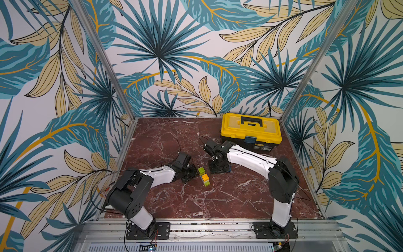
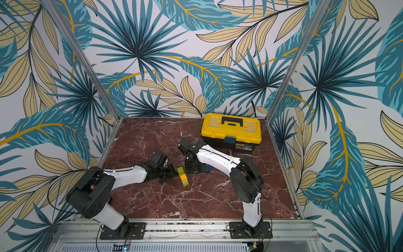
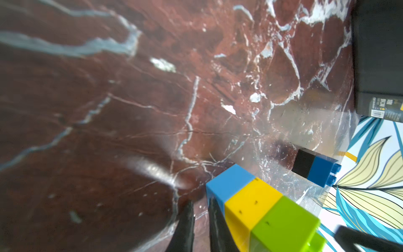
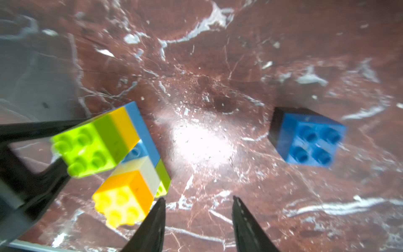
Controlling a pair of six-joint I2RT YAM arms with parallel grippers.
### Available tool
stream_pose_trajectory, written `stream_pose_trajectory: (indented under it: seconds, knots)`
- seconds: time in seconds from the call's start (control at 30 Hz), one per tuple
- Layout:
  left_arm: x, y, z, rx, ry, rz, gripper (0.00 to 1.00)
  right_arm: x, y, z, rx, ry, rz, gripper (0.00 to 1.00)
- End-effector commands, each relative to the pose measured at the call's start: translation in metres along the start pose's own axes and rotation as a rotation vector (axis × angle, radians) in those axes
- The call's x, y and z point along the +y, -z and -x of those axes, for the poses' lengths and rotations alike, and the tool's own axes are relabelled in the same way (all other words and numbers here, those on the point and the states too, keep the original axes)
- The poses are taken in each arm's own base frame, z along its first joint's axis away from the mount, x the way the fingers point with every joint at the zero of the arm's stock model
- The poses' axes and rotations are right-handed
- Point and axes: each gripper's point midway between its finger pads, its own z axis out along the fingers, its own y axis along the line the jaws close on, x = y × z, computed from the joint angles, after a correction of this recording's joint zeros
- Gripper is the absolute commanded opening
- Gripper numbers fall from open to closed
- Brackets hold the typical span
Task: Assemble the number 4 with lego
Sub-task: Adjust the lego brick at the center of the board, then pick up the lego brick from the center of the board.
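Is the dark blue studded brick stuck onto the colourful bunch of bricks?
No, the dark blue studded brick, joined to a black brick, lies on the red marble tabletop apart from the green, yellow, white and blue bunch.

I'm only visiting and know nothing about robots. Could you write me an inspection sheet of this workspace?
Surface: red marble-look table, white veins.
Job's things: joined bricks standing studs up; blue-and-black pair standing apart.
Clutter: yellow toolbox, closed, at the back.
Grippers: left gripper shut beside the joined bricks; right gripper open, empty.
Cables: black cable loops by the left arm.
Surroundings: leaf-patterned walls.
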Motion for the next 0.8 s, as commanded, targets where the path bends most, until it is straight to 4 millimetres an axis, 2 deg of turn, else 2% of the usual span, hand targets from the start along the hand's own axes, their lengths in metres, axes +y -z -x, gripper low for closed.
stream_pose_trajectory:
  seconds: [0.0, 0.17, 0.23, 0.27, 0.37, 0.4, 0.57, 0.63, 0.77]
  knots:
    - [-0.017, -0.004, -0.001, 0.013, -0.035, -0.07, 0.18, 0.012, 0.016, -0.01, -0.066, 0.083, -0.011, 0.62]
    - [-0.029, -0.009, 0.001, 0.027, -0.039, -0.164, 0.23, 0.036, 0.012, -0.025, -0.026, 0.196, 0.009, 0.68]
    - [-0.02, -0.004, 0.009, 0.002, 0.008, -0.165, 0.23, 0.04, 0.007, -0.028, -0.004, 0.209, 0.002, 0.68]
    - [-0.008, 0.002, 0.015, -0.023, 0.052, -0.149, 0.22, 0.043, 0.005, -0.027, 0.003, 0.207, 0.001, 0.68]
    - [0.035, 0.028, 0.026, -0.107, 0.168, -0.053, 0.22, 0.049, -0.001, -0.026, 0.019, 0.172, -0.011, 0.68]
    - [0.041, 0.041, 0.027, -0.134, 0.158, -0.026, 0.22, 0.05, -0.004, -0.026, 0.021, 0.15, -0.017, 0.68]
    - [0.051, 0.082, 0.025, -0.208, 0.066, 0.077, 0.25, 0.056, -0.018, -0.023, 0.022, 0.04, -0.043, 0.66]
    - [0.054, 0.087, 0.02, -0.207, 0.059, 0.087, 0.25, 0.055, -0.023, -0.022, 0.028, 0.015, -0.071, 0.64]
    - [0.056, 0.085, 0.016, -0.187, 0.066, 0.073, 0.25, 0.051, -0.032, -0.022, 0.047, -0.011, -0.126, 0.6]
